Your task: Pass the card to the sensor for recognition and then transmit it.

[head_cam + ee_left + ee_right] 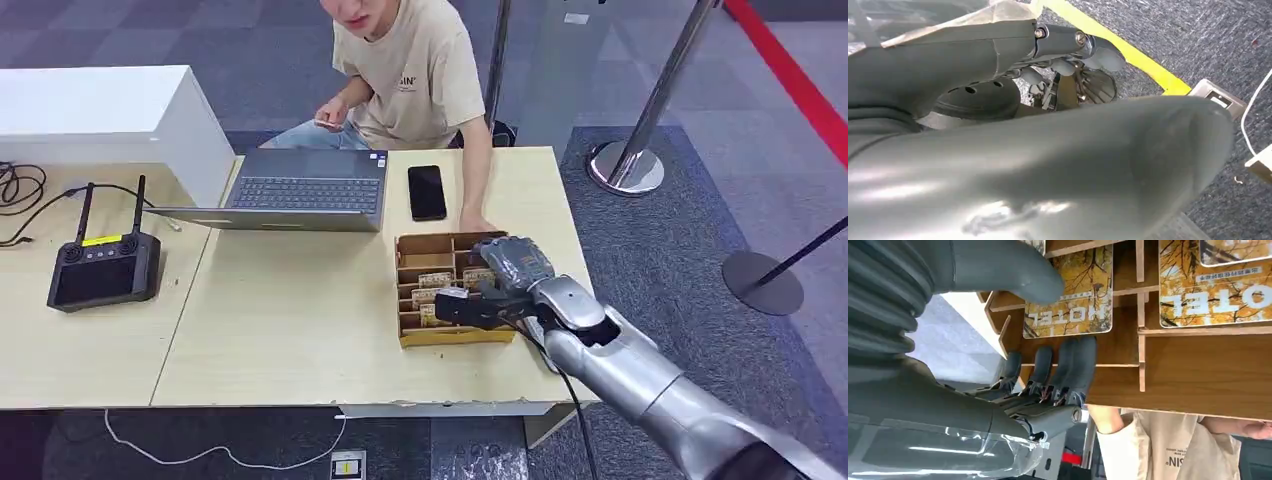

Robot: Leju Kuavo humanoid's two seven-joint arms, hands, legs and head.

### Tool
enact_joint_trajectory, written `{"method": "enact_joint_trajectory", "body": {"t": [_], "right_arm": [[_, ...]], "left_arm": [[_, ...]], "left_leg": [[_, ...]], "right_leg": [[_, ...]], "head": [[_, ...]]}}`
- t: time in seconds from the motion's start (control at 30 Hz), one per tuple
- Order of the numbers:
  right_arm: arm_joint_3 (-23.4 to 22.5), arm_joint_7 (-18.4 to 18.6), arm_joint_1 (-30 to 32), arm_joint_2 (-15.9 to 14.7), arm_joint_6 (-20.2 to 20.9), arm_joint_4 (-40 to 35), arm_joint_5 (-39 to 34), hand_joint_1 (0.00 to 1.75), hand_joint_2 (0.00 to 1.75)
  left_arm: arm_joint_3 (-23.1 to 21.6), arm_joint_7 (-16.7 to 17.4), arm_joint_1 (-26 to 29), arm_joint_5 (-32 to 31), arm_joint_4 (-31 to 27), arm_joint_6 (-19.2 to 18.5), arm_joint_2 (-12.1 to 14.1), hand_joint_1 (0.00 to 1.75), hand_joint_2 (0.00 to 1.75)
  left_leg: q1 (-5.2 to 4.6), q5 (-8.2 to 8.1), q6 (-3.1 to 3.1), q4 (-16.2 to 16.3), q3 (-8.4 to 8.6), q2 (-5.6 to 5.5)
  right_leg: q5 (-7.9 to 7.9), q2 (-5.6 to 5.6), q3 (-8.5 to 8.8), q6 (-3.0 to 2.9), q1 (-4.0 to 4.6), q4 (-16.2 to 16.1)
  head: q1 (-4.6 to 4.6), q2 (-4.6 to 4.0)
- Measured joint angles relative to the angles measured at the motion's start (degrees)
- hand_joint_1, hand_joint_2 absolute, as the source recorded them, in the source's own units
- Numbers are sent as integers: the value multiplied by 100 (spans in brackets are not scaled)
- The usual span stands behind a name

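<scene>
Right hand point(497, 285) held over card box point(452, 338), fingers point(1075, 365) apart, thumb near hotel card point(1070, 295); nothing gripped.

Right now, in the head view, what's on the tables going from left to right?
Black cable → remote controller with two antennas → open laptop → black phone → wooden card box, with the robot's right hand over it.

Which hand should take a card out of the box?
Right. The right hand is over the wooden box, thumb and fingers either side of a hotel card. The left hand hangs toward the floor.
</scene>
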Motion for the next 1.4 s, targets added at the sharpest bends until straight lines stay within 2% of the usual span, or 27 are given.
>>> {"method": "enact_joint_trajectory", "body": {"t": [0.03,0.1,0.63,0.87,1.07,1.1,1.3,1.33,1.4], "right_arm": [[2,0,0,0,2,7,-7,162,175],[4,0,-3,4,4,20,-30,175,175],[61,-13,-32,4,-26,31,-98,175,175],[61,-125,-30,4,-391,22,-168,175,175],[-111,-420,-33,-55,-677,-410,-701,175,175],[-157,-476,-38,-76,-717,-528,-825,175,175],[-507,-918,-148,-229,-713,-1394,-1661,175,175],[-562,-962,-184,-254,-704,-1533,-1729,175,175],[-653,-1047,-284,-288,-699,-1746,-1808,175,175]], "left_arm": [[0,0,0,0,0,0,0,0,0],[0,0,1,2,0,0,0,0,0],[0,-2,0,31,0,13,0,0,0],[0,-2,1,50,0,28,0,0,0],[0,-116,5,4,0,72,2,0,0],[0,-164,5,-4,2,92,2,0,175],[-4,-439,7,-61,4,83,11,0,175],[-7,-455,6,-79,4,63,11,0,0],[-11,-461,9,-127,4,16,11,0,0]], "left_leg": [[0,0,0,0,0,0],[0,0,0,0,0,0],[0,0,0,0,2,0],[0,0,0,0,2,0],[0,0,0,1,3,1],[0,0,0,1,3,1],[0,0,0,2,2,1],[0,0,0,1,2,0],[0,0,0,2,2,1]], "right_leg": [[0,0,0,0,0,0],[0,0,0,0,0,0],[0,0,2,0,0,0],[0,0,1,0,0,0],[0,0,1,0,0,0],[0,1,0,0,0,0],[0,1,-1,0,0,1],[0,0,-1,0,0,0],[0,0,-1,0,0,1]], "head": [[2,0],[2,0],[0,0],[0,0],[2,0],[0,0],[0,0],[0,0],[0,0]]}}
